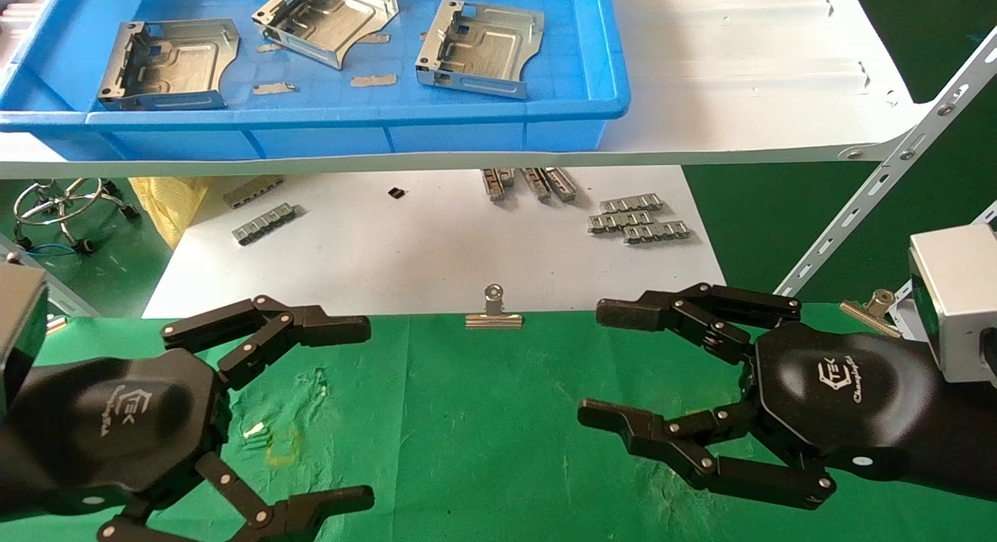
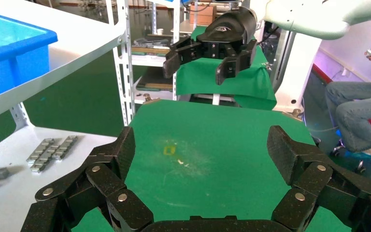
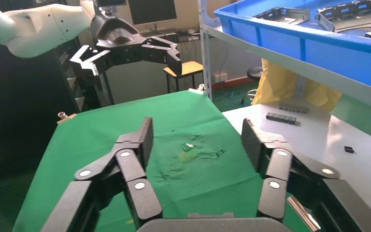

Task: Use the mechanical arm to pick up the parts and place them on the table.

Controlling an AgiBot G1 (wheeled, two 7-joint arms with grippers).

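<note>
I see both glossy black grippers, left (image 1: pixel 343 413) spread wide and right partly open, empty above the wrinkled green-cloth table (image 1: pixel 483 433), three silver stamped brackets (image 1: pixel 479 47) in the blue tray (image 1: pixel 600 98)

Head cam looking down from above; wrist cams facing each other.
Each wrist cam is sitting close behind its fingers, high over the green table (image 1: pixel 498 417), probably sharing its yellow mark (image 2: pixel 169 151).

Wide wrinkled cloth table (image 1: pixel 483 417): green, one small yellow square mark (image 1: pixel 282 446). Three stamped sheet-metal brackets (image 1: pixel 168 65): bare silver. Shallow plastic tray (image 1: pixel 327 129): bright blue. Shelf board (image 1: pixel 740 67): white. Lower sheet (image 1: pixel 420 246): white, scattered with small grey ridged strips (image 1: pixel 639 217). Both jointed robot hands, left (image 1: pixel 364 410) and right (image 1: pixel 592 364): glossy black, white logo on each.
</note>
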